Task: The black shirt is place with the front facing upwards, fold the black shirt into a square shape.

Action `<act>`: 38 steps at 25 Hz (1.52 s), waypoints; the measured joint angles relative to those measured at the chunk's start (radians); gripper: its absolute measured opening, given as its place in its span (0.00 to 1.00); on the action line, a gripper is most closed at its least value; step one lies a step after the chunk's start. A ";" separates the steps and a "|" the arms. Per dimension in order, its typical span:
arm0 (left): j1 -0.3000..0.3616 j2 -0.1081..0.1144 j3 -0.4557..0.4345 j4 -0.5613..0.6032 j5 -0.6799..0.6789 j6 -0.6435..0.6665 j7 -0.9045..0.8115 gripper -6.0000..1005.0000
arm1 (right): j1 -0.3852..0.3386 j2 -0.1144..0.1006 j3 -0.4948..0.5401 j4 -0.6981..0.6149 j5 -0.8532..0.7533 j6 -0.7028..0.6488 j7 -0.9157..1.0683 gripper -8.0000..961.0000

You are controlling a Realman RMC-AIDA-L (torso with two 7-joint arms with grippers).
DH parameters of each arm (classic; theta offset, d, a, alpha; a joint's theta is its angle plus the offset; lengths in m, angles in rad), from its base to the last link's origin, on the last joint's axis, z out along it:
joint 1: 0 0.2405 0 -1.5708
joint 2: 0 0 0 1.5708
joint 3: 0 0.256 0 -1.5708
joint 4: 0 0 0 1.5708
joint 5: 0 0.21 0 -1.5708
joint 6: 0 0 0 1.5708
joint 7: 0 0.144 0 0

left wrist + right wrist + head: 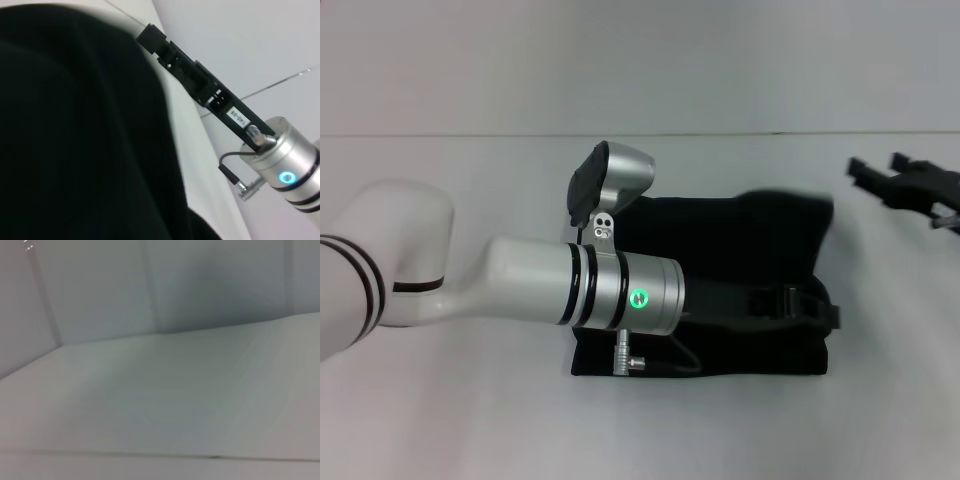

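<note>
The black shirt (720,230) lies folded into a rough rectangle in the middle of the white table (470,420). Its lettering and label are hidden. My left arm reaches across the shirt from the left, and my left gripper (808,300) is low over the shirt's right part, black against black cloth. In the left wrist view the shirt (75,125) fills the near side. My right gripper (877,166) is open and empty, off the shirt beyond its far right corner. It also shows in the left wrist view (152,37).
The table edge and the wall run across the back (640,133). The right wrist view shows only bare table (160,405) and wall. Bare table lies on all sides of the shirt.
</note>
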 joint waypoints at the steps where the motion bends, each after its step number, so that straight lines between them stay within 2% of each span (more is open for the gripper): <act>1: -0.004 0.000 -0.001 -0.006 -0.005 0.007 0.006 0.12 | -0.010 -0.001 0.019 -0.002 0.016 -0.002 0.002 0.77; 5: -0.010 0.000 -0.004 -0.018 -0.046 0.064 0.034 0.14 | -0.049 -0.011 0.043 -0.007 0.094 -0.028 0.025 0.77; 9: -0.001 0.003 -0.008 0.006 -0.121 0.234 0.090 0.32 | -0.064 -0.025 0.029 -0.007 0.096 -0.062 0.126 0.77; 13: 0.030 0.008 0.004 0.062 -0.129 0.366 0.086 0.48 | -0.067 -0.055 -0.033 -0.009 0.024 -0.134 0.303 0.77; 18: 0.157 0.014 0.079 0.240 -0.125 0.457 0.112 0.65 | -0.057 -0.136 -0.132 -0.010 -0.133 -0.237 0.639 0.77; 22: 0.304 0.017 0.108 0.437 -0.126 0.459 0.234 0.74 | -0.031 -0.209 -0.200 -0.010 -0.265 -0.299 0.947 0.77; 24: 0.380 0.026 0.096 0.509 -0.132 0.444 0.349 0.79 | -0.013 -0.235 -0.221 -0.010 -0.327 -0.339 1.058 0.77; 25: 0.407 0.033 0.091 0.533 -0.134 0.435 0.404 0.82 | -0.005 -0.241 -0.226 -0.010 -0.352 -0.360 1.097 0.77; 27: 0.434 0.044 0.083 0.546 -0.135 0.414 0.463 0.89 | 0.006 -0.245 -0.227 -0.010 -0.381 -0.395 1.142 0.77; 29: 0.457 0.057 0.069 0.547 -0.135 0.394 0.522 0.95 | 0.016 -0.241 -0.228 -0.009 -0.393 -0.411 1.167 0.77; 33: 0.499 0.062 -0.013 0.556 -0.136 0.401 0.676 0.95 | 0.036 -0.225 -0.230 0.001 -0.409 -0.408 1.198 0.77; 38: 0.522 0.066 -0.083 0.566 -0.147 0.421 0.754 0.95 | 0.044 -0.218 -0.226 0.003 -0.417 -0.383 1.235 0.77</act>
